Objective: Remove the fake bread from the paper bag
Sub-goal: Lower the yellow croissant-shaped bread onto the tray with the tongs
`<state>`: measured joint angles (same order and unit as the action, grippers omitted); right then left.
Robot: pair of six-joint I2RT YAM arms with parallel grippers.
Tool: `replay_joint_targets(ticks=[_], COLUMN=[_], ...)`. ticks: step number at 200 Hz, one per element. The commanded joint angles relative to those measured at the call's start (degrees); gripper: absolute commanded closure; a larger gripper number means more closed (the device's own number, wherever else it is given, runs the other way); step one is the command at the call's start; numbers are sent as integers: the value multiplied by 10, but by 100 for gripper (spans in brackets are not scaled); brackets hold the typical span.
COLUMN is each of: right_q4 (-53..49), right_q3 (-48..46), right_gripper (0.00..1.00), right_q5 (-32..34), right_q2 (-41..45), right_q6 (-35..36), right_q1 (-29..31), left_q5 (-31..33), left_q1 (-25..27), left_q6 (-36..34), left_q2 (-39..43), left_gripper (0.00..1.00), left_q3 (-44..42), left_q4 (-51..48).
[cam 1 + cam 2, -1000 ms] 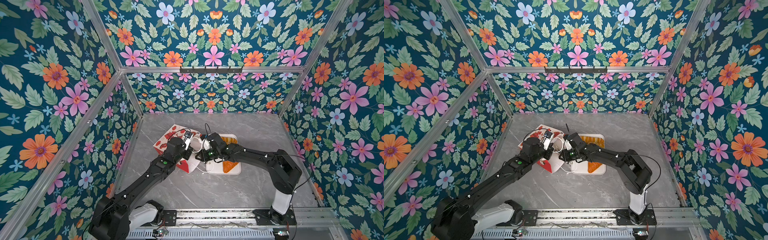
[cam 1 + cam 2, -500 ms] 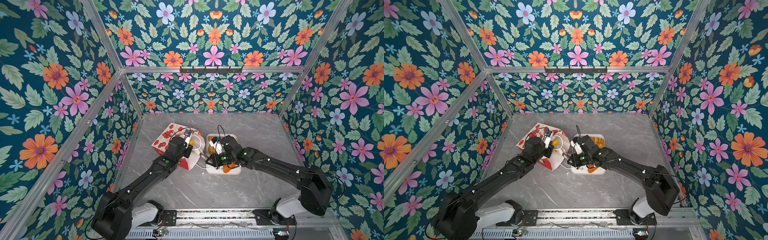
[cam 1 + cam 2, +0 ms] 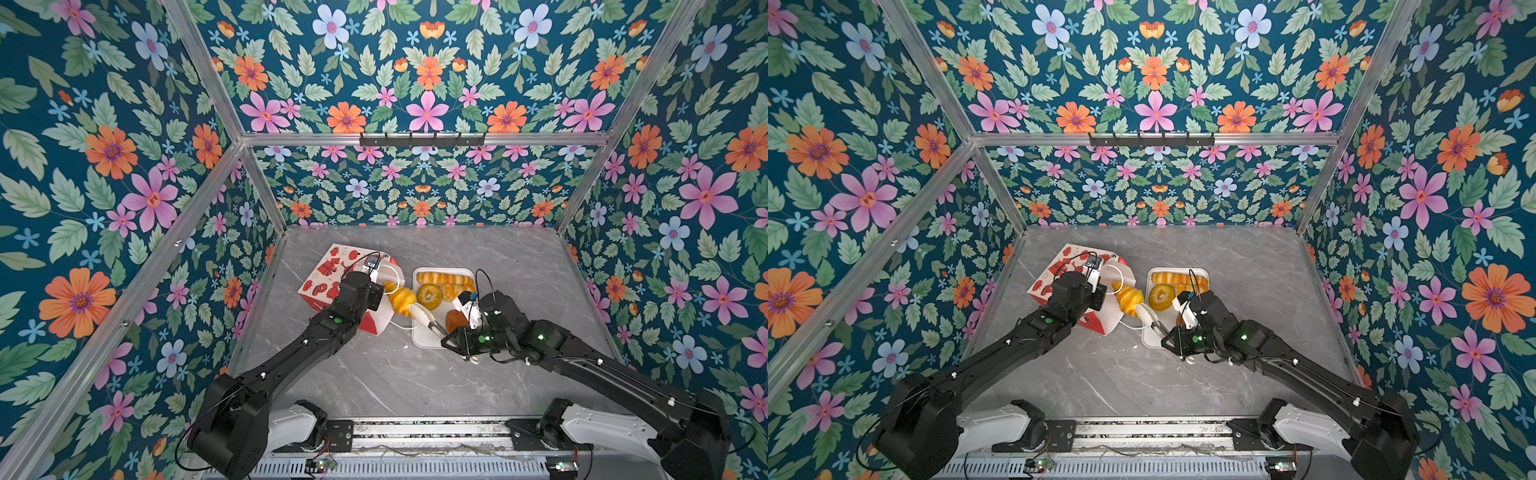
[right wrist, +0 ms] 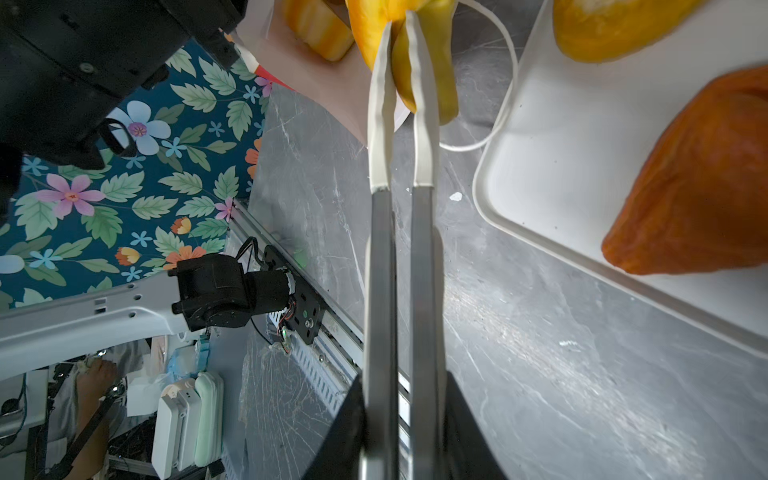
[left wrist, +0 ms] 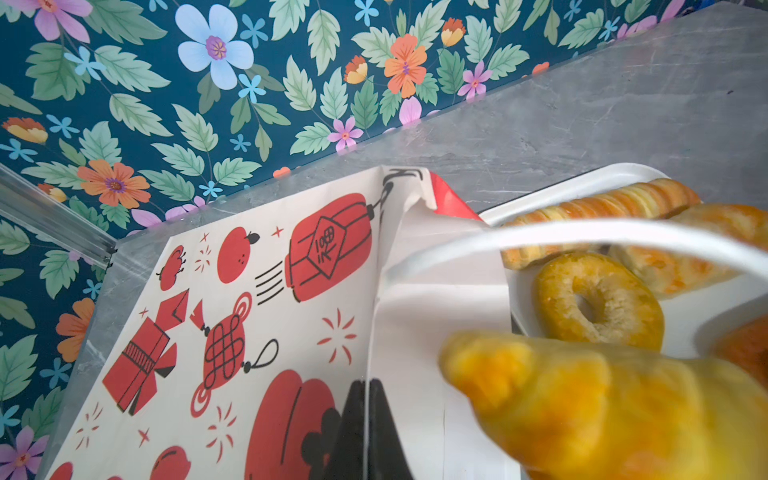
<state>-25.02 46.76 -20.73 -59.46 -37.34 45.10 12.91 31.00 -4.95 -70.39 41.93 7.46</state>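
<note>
Nearest the front, the right gripper point(image 4: 401, 62) is seen closed to a narrow gap on one tip of the croissant point(image 3: 401, 297), so this golden piece is held up off the grey table point(image 3: 374, 374). It is held right by the open mouth of the paper bag point(image 3: 328, 270), between the bag and the white tray point(image 3: 424, 338). The step in hand is judged to be the carrying of the croissant from the bag to the tray. On the near part of the tray the orange-brown triangle point(image 3: 455, 321) is laid. The ring point(image 3: 429, 296) is set in the middle with a flaky piece point(image 5: 685, 249) beside it, and the long striped loaf point(image 3: 444, 277) is at the far end. A striped yellow bit point(image 4: 316, 29) is seen at the bag mouth in the right wrist view, but it cannot be told if it is the croissant's other tip or one more bread inside the bag. Further back and to the left, the bag is laid on its side. Its top edge is pinched by the closed left gripper point(image 5: 368, 428), so the mouth is held open. For the next move, the croissant needs to be carried over the tray's rim to a bare white spot, lowered and let go. Care is needed so that the white cord handle point(image 5: 582, 232) is not caught.
</note>
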Motion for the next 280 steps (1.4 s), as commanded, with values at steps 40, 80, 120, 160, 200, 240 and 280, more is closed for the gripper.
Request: replay_joint_targets(ticks=[40, 80, 120, 160, 200, 240, 280], right_q4=[-107, -124, -124, -115, -127, -140, -160], right_q3=[-27, -53, -67, -79, -72, -63, -46], right_gripper=[83, 83, 83, 83, 82, 74, 61], right_q5=[35, 37, 38, 25, 22, 31, 58], right_q2=[94, 117, 121, 97, 77, 71, 93], right_q6=[-32, -46, -52, -53, -49, -45, -40], right_q1=[-6, -8, -8, -8, -11, -10, -11], left_q5=[54, 109, 136, 132, 128, 126, 123], left_q1=[-1, -2, -4, -4, -4, -4, -4], left_q6=[3, -3, -2, -2, 1, 3, 6], left_q2=[-8, -6, -4, 2, 4, 2, -1], left_gripper=[100, 100, 100, 100, 100, 100, 100], left_q3=[-4, -8, -10, -13, -19, -22, -24], left_q4=[24, 14, 18, 26, 31, 34, 39])
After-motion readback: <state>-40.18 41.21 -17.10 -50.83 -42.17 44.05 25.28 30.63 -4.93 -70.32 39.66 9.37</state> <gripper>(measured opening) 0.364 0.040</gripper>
